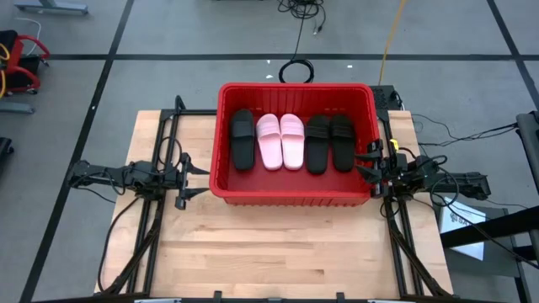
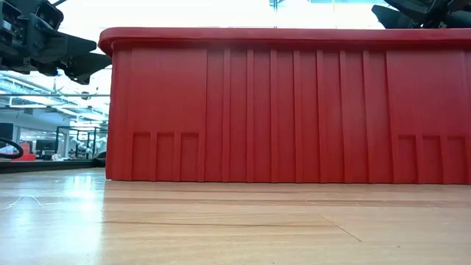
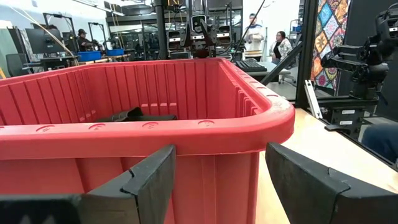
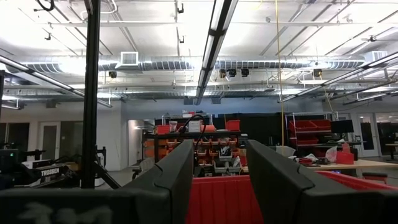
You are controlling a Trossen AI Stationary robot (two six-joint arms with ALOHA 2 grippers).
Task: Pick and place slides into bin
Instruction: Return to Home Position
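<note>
The red bin point(image 1: 295, 199) stands on the wooden table and also shows in the low view point(image 2: 294, 103). Inside it, side by side on the floor, lie a black slide point(image 1: 242, 139), two pale pink slides point(image 1: 269, 141) point(image 1: 292, 140) and two more black slides point(image 1: 317, 143) point(image 1: 341, 141). A black slide shows in the left wrist view point(image 3: 134, 116). My left gripper point(image 1: 200, 179) is open and empty just left of the bin's left wall point(image 3: 221, 180). My right gripper point(image 1: 364, 162) is open and empty at the bin's right rim point(image 4: 221, 168).
Bare wooden table top point(image 1: 278, 252) lies in front of the bin. Black arm frames run along the table's left point(image 1: 147, 227) and right point(image 1: 404, 244) sides. People point(image 3: 283, 46) stand in the room beyond the table.
</note>
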